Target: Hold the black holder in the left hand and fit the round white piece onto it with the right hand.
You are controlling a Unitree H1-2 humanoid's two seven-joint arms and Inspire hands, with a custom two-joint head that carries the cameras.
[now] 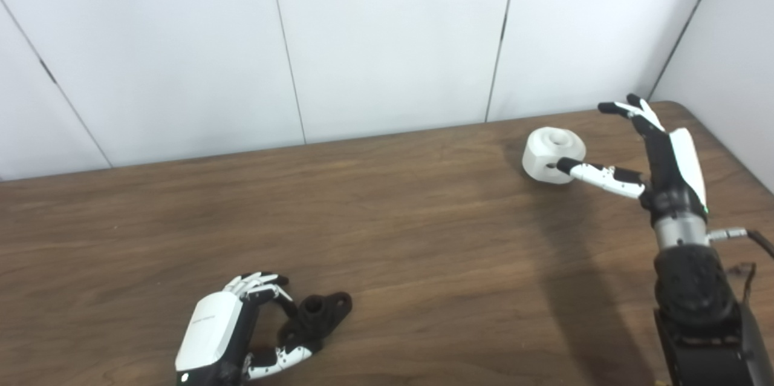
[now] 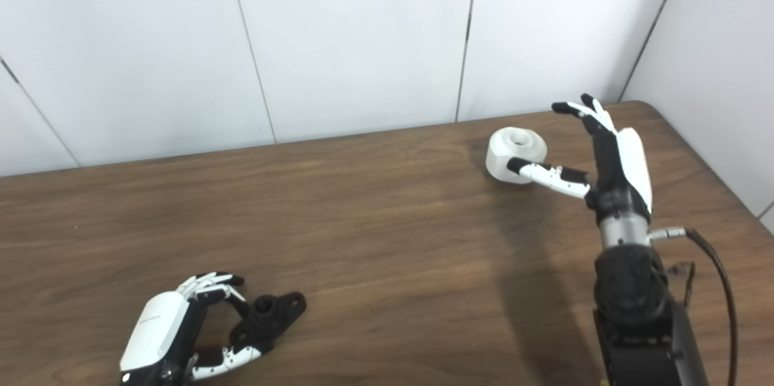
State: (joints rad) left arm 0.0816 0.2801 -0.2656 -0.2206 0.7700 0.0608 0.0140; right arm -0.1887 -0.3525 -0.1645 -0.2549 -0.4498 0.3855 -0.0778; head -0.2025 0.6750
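Black holder (image 1: 317,316) lies flat, long axis pointing up-right from left hand (image 1: 233,328).

- The tabletop (image 1: 387,241) is dark brown wood grain, its far edge against a white panelled wall and its far right corner rounded.
- A round white piece (image 1: 553,153) sits directly on it at about 2 o'clock, near that rounded corner, with a recess in its top face.
- A black holder (image 1: 317,316) lies on it at about 7 o'clock, close to the near edge, with a hole at its far end.
- The two lie well apart, with bare wood between them.
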